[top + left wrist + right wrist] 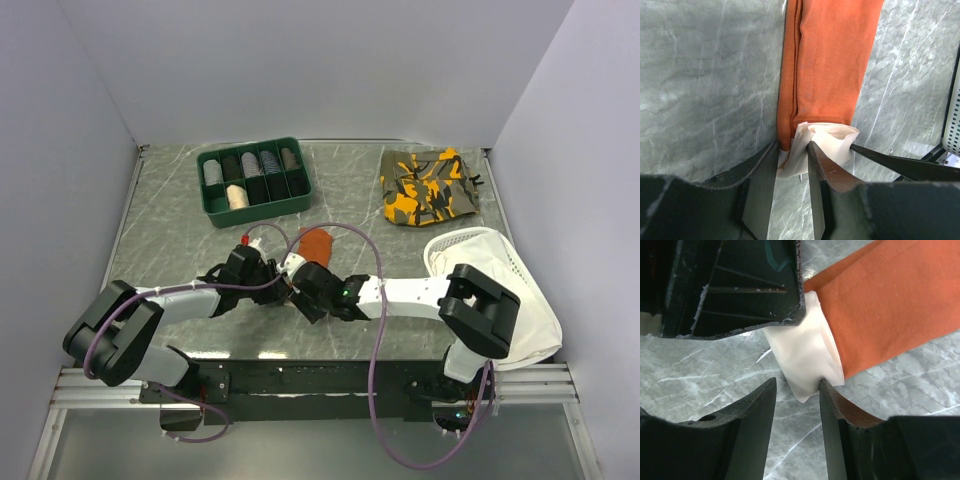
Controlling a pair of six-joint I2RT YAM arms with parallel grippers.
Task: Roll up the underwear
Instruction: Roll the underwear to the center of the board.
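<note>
The underwear [316, 243] is a narrow rust-orange folded strip lying on the marble table, with its cream-white waistband end toward the arms. In the left wrist view the orange strip [827, 65] runs away from me. My left gripper [792, 146] stands part open at the white waistband [832, 142], which curls up at its near edge. In the right wrist view my right gripper [797, 381] stands open at the waistband [802, 352]. Its right fingertip [824, 387] touches the fabric corner and the left fingertip stands apart from it. Both grippers meet at the strip's near end.
A green tray [254, 181] of rolled socks stands at the back left. An orange-and-olive camouflage garment [430, 186] lies at the back right. A large white cloth [500, 290] lies at the right, under the right arm. The left gripper's body [735, 285] hangs close above the right fingers.
</note>
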